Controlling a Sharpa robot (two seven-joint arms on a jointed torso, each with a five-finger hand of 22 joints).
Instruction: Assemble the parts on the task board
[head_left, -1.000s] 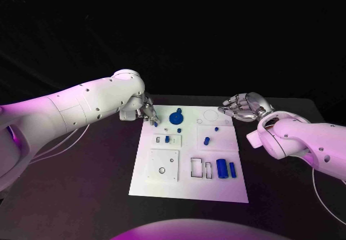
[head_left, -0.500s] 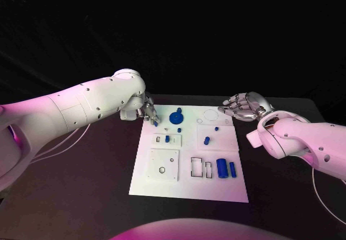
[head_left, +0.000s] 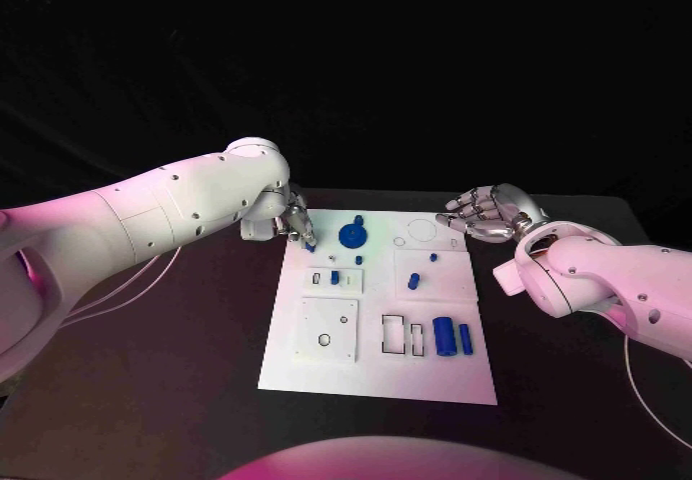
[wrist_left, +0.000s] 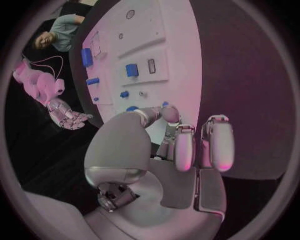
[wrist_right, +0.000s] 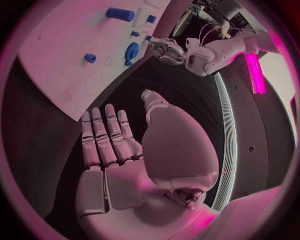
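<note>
Black table (head_left: 173, 340) carried the white task board (head_left: 378, 375), several blue parts (head_left: 446, 338) loose and slots unfilled, so assembly looked early; left hand (head_left: 296, 225) pinched a small blue part (head_left: 312, 244) at its far-left corner, right hand (head_left: 488, 213) spread, holding nothing.

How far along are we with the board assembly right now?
Early, it seems. Several blue parts sit on the task board; whether they are seated I cannot tell. In hand: the left hand pinches a small blue part at the board's far left corner. The right hand hovers open off the board. The outlined slots look unfilled.
</note>
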